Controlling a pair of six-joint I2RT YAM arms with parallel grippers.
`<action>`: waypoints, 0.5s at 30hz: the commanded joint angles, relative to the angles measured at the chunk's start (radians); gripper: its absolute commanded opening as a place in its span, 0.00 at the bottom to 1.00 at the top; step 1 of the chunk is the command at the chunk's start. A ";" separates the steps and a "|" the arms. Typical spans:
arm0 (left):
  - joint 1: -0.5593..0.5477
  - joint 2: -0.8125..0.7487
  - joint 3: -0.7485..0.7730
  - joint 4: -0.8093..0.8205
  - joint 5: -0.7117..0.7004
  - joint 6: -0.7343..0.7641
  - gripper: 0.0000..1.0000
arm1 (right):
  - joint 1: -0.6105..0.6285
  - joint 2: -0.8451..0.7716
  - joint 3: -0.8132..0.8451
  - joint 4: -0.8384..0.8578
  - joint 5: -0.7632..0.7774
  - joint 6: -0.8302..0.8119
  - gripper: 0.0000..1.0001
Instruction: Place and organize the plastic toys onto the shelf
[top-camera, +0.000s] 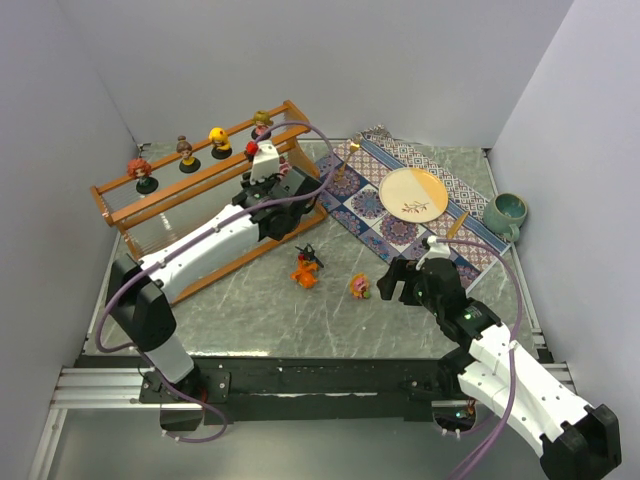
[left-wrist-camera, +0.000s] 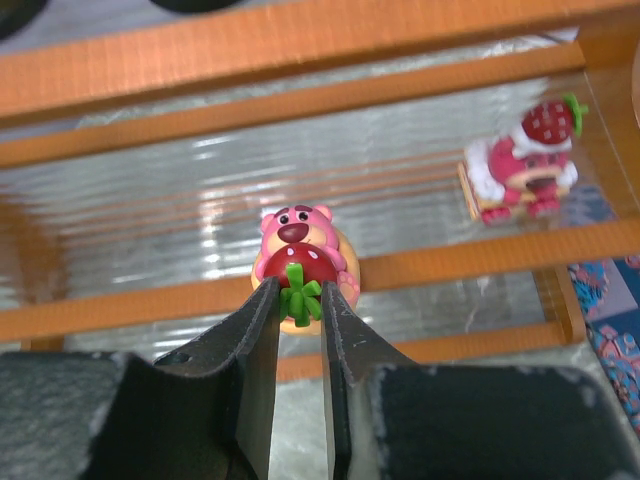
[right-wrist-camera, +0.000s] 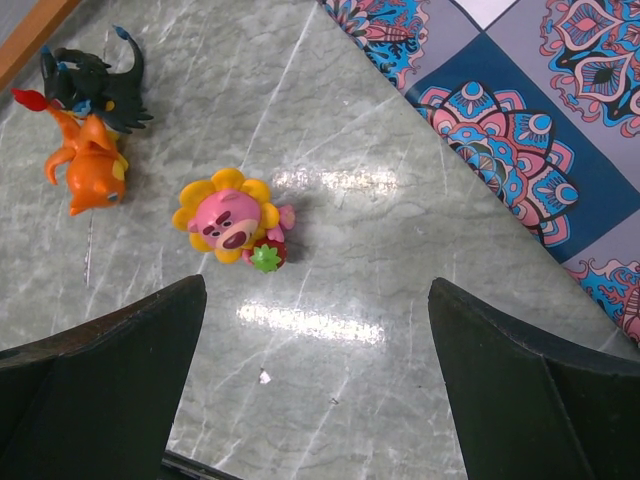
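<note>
My left gripper (left-wrist-camera: 298, 295) is shut on a pink bear toy (left-wrist-camera: 297, 250) that holds a strawberry, at the shelf (left-wrist-camera: 300, 40); in the top view the gripper (top-camera: 258, 160) is at the shelf's (top-camera: 130, 208) right part. A second pink strawberry toy (left-wrist-camera: 522, 165) stands on a tier to the right. Several dolls (top-camera: 187, 153) stand on the top rail. My right gripper (right-wrist-camera: 315, 290) is open and empty, just right of a pink bear with yellow petals (right-wrist-camera: 228, 220) lying on the table. An orange toy (right-wrist-camera: 88, 160) and a black spiky toy (right-wrist-camera: 90, 75) lie together further left.
A patterned blue mat (top-camera: 360, 205) lies right of the shelf with a cream plate (top-camera: 413, 194) on it. A teal mug (top-camera: 505, 213) stands at the far right by the wall. Grey walls close in left, back and right.
</note>
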 joint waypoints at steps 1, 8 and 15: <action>0.030 -0.059 -0.032 0.185 -0.033 0.127 0.01 | -0.003 -0.009 0.010 0.003 0.034 0.007 0.99; 0.072 -0.060 -0.088 0.296 -0.018 0.198 0.01 | -0.003 0.001 0.013 0.000 0.039 0.012 0.99; 0.107 -0.062 -0.134 0.371 0.001 0.236 0.01 | -0.003 0.003 0.016 -0.003 0.044 0.012 0.99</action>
